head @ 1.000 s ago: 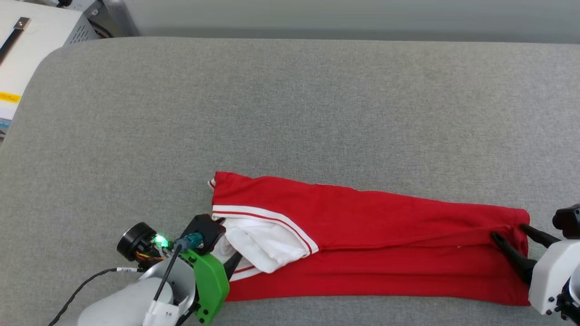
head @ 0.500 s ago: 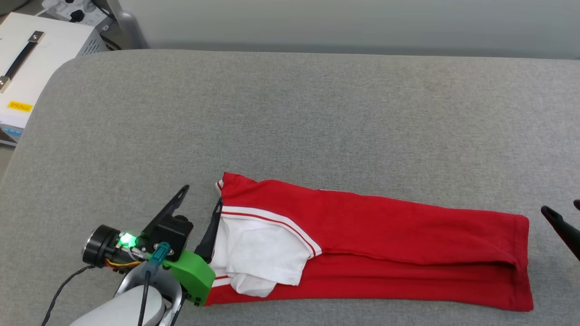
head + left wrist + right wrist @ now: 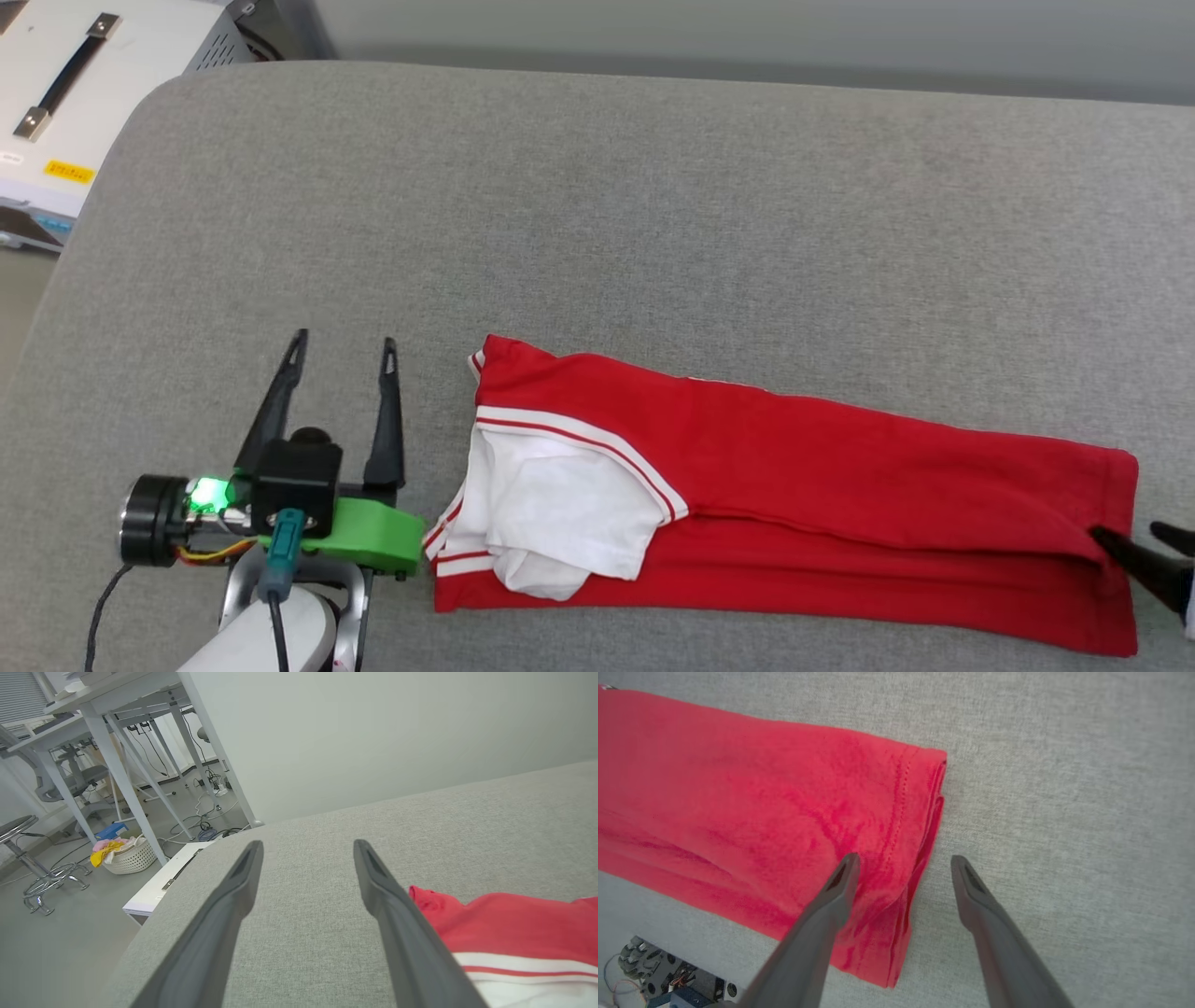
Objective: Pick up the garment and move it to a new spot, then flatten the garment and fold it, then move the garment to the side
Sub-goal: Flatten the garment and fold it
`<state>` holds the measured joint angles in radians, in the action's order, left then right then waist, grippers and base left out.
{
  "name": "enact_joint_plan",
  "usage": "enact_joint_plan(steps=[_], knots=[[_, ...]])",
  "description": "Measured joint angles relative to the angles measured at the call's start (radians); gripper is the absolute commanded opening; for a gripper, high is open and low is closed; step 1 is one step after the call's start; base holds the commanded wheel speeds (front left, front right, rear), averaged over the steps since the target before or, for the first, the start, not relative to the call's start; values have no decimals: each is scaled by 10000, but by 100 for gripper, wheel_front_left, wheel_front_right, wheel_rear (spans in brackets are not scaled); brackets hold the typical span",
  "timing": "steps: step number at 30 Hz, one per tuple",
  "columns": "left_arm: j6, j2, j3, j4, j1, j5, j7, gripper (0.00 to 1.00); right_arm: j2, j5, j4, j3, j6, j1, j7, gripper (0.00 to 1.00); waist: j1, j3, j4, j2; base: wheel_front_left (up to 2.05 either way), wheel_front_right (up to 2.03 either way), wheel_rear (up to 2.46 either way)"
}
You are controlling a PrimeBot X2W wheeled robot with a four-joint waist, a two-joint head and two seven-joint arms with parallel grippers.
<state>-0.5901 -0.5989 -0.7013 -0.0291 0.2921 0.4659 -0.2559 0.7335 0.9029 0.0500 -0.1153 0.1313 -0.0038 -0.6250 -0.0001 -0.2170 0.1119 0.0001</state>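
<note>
Across the lower part of the head view lies the one garment [image 3: 840,504], folded lengthwise into a narrow red strip on the grey padded bench [image 3: 653,205]. Its long axis runs from left to right of the frame, dipping a little toward the lower right. The collar end points left and the stitched hem end points right, close to the frame's right edge. One white sleeve [image 3: 560,513] with striped trim rests on top at the left end. Two hands are in view. At the lower left, the left hand [image 3: 344,339] sits just beside the collar end, fingers spread apart and pointing up the frame, with bare grey cloth between them. In the left wrist view the red shoulder [image 3: 514,924] shows to the right of that hand [image 3: 308,843]. At the lower right, the right hand [image 3: 1124,530] also has its fingers apart. The right wrist view shows this hand [image 3: 904,857] straddling the hem edge of the garment [image 3: 761,812], one finger over red fabric and one over bare bench. One white case [image 3: 65,84] with a black handle stands off the bench's upper-left corner.
</note>
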Motion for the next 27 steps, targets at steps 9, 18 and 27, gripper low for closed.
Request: enact_joint_plan(steps=[9, 18, 27], knots=[[171, 1300, 2217, -280, -1425, -1530, 0, 100, -522, 364, 698, -688, -6, -410, 290, 100, 0, -294, 285, -1, 0, 0, 0], [1651, 2640, 3425, -136, -2073, -2629, 0, 100, -552, 311, 1421, -1486, -15, -732, 855, 100, 0, -388, 398, -1, 0, 0, 0], [2621, 3361, 4182, 209, -2209, -3365, -2, 100, -500, 71, 2088, -1883, 4, -1117, 1741, 0, 1, -208, 289, 0, 0, 0, 0]])
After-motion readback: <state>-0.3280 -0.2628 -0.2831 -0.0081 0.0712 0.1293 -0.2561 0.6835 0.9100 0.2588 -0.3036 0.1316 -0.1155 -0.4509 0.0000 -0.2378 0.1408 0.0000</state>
